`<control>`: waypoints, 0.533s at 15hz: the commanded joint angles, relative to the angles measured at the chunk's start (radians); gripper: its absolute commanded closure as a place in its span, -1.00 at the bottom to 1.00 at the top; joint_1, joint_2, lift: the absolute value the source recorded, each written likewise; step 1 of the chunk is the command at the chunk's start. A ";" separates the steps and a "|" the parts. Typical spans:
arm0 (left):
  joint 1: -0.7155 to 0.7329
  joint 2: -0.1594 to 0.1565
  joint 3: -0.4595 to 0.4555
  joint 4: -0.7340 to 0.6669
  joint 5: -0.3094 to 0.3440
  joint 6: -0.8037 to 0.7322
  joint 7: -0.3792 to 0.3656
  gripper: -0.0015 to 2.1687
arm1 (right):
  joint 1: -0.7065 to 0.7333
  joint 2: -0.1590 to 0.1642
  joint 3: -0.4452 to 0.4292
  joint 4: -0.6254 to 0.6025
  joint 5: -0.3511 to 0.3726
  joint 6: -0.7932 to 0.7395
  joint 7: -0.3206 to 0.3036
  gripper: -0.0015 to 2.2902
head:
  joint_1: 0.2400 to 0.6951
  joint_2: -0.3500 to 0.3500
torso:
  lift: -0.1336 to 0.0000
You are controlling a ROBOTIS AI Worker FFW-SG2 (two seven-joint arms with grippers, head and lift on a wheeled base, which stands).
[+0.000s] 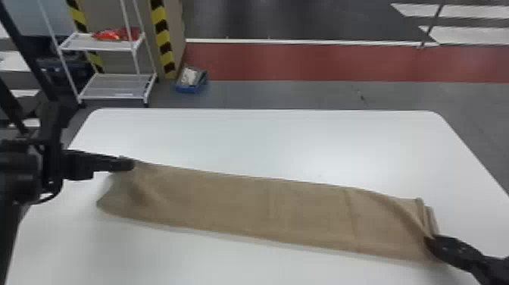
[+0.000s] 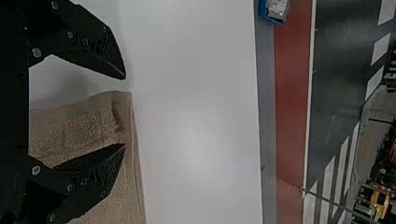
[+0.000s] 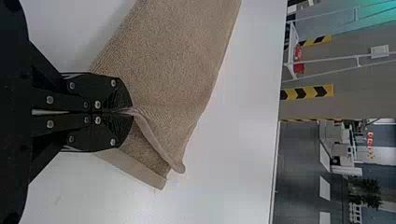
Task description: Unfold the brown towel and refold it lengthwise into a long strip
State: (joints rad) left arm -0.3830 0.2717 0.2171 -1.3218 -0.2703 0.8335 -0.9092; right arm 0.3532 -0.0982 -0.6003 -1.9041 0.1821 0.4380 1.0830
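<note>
Brown rectangular cloth towel [image 1: 242, 208], folded into a long strip, lies L–R across white round-cornered surface [image 1: 284, 144], R end nearer robot. L black two-fingered pincer [image 1: 130, 164] at far L corner, fingers apart, one over cloth, other past its end. R black two-fingered pincer [image 1: 430, 241] clamped on cloth nr R end, w/ diagonal ridge running to its tips.

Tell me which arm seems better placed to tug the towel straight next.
Right, probably: the right claw is shut on the brown towel at one end, while the left claw stands open at the other.
</note>
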 commanded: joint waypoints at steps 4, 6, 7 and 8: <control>-0.004 -0.003 -0.022 0.013 -0.012 -0.030 0.035 0.90 | 0.023 0.002 -0.013 -0.020 -0.019 -0.012 0.000 0.11 | 1.00 -0.12 | -0.85; -0.004 -0.003 -0.022 0.013 -0.012 -0.030 0.046 0.90 | 0.039 0.006 -0.023 -0.023 -0.023 -0.061 0.000 0.11 | 1.00 -0.11 | -0.85; -0.004 -0.003 -0.022 0.013 -0.012 -0.030 0.058 0.90 | 0.052 0.006 -0.024 -0.023 -0.023 -0.092 -0.002 0.11 | 1.00 -0.11 | -0.85; -0.004 -0.003 -0.022 0.013 -0.012 -0.030 0.066 0.97 | 0.066 0.009 -0.030 -0.023 -0.023 -0.135 -0.006 0.11 | 1.00 -0.11 | -0.85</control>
State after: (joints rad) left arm -0.3866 0.2683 0.1948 -1.3083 -0.2822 0.8031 -0.8490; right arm 0.4008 -0.0919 -0.6243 -1.9263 0.1599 0.3546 1.0800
